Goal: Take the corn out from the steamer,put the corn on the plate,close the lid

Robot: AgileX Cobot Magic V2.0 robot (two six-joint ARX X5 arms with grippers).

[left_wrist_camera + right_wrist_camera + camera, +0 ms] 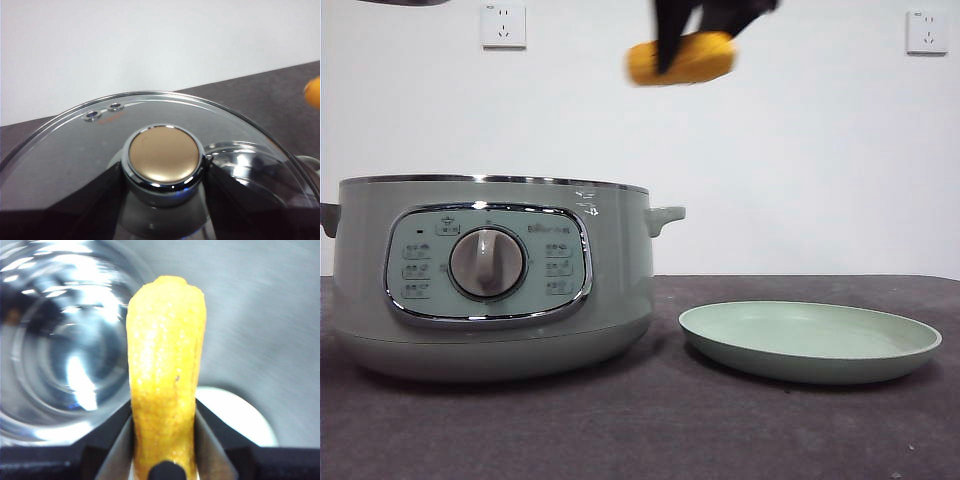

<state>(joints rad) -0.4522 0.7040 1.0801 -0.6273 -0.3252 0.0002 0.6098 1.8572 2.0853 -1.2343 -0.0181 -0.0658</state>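
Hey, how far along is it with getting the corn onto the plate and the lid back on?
Done: the corn is out of the steamer, gripped by the right tool high in the air, between pot and plate. In hand: carrying it toward the plate, which has nothing on it yet. Left: set the corn down, then close the lid, which the left tool grips by its knob, off the pot.
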